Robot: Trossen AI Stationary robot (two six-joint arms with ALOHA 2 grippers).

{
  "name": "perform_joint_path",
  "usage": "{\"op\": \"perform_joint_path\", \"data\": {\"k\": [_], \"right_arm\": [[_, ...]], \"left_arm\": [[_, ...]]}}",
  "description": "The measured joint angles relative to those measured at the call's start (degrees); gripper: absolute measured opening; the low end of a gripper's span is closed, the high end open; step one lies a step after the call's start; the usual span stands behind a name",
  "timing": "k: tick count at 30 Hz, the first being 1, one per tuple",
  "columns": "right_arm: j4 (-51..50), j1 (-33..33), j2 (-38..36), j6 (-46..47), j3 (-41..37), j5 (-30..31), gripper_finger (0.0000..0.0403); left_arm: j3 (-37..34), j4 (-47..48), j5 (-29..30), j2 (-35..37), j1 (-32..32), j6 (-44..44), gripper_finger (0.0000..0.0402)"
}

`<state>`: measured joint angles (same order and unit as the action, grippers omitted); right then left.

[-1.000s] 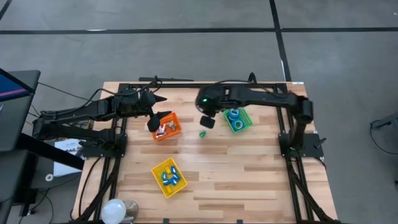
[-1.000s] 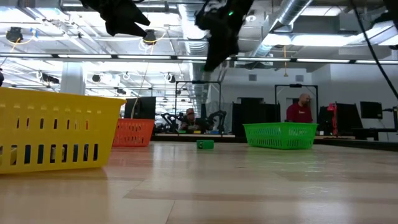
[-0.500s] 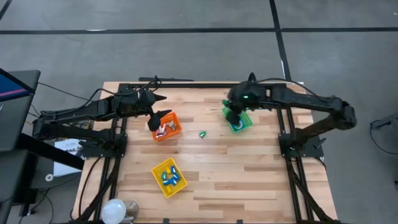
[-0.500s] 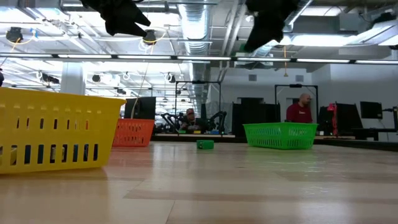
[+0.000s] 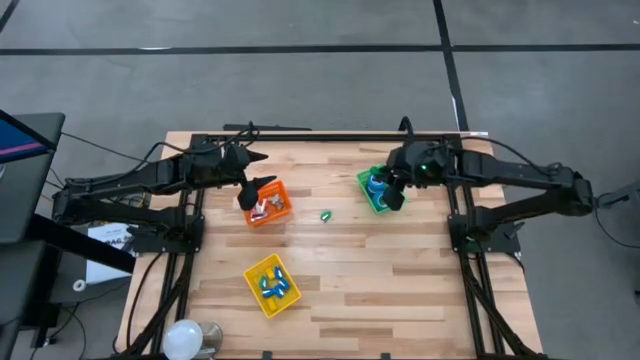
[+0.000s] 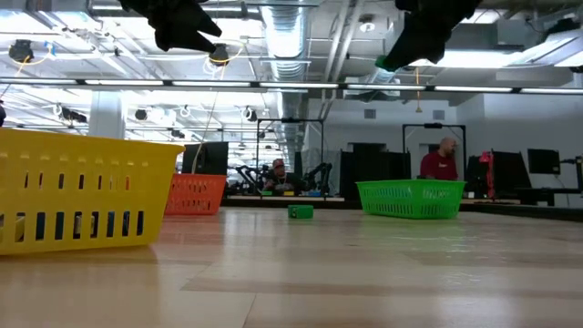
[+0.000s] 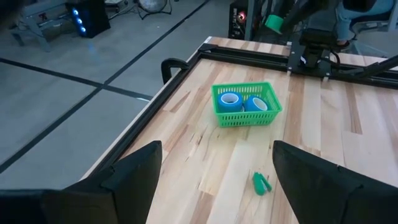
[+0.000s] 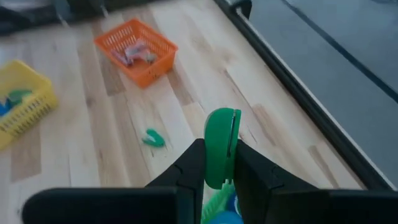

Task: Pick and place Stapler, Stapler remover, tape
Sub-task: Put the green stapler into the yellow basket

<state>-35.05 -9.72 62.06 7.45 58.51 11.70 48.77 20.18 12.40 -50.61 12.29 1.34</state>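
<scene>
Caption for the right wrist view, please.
Right tool holds a green roll upright above the green bin; orange bin beyond.

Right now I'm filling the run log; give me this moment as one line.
right gripper: shut on green roll, above green bin | left gripper: open, over orange bin

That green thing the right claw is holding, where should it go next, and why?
Probably lower and let go. The right gripper is shut on a green roll, above the green plastic basket holding round blue tape rolls. The left gripper waits open above the orange basket.
</scene>
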Motion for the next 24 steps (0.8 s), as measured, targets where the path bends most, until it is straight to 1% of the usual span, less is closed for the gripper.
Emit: {"op": "perform_joint_path", "data": {"k": [4,8,10,19,24], "right_arm": [[7.2,-0.1,-0.7,0.2,-3.3,-3.1,0.0059],[11.9,0.0,-0.3,1.0,-4.6,-6.3,0.0059],[12.0,0.0,0.3,1.2,-4.8,-7.4,0.0059],[12.4,0.4,3.0,1.6,-4.8,-7.4,0.0059],[13.0,0.4,3.0,1.6,-4.8,-7.4,0.0059]], "left_arm": [[0.0,-0.2,0.0,0.0,0.0,0.0,0.0296],[0.0,-0.2,0.0,0.0,0.0,0.0,0.0296],[0.0,-0.1,0.0,0.0,0.0,0.0,0.0296],[0.0,-0.1,0.0,0.0,0.0,0.0,0.0296],[0.0,-0.2,0.0,0.0,0.0,0.0,0.0296]]}}
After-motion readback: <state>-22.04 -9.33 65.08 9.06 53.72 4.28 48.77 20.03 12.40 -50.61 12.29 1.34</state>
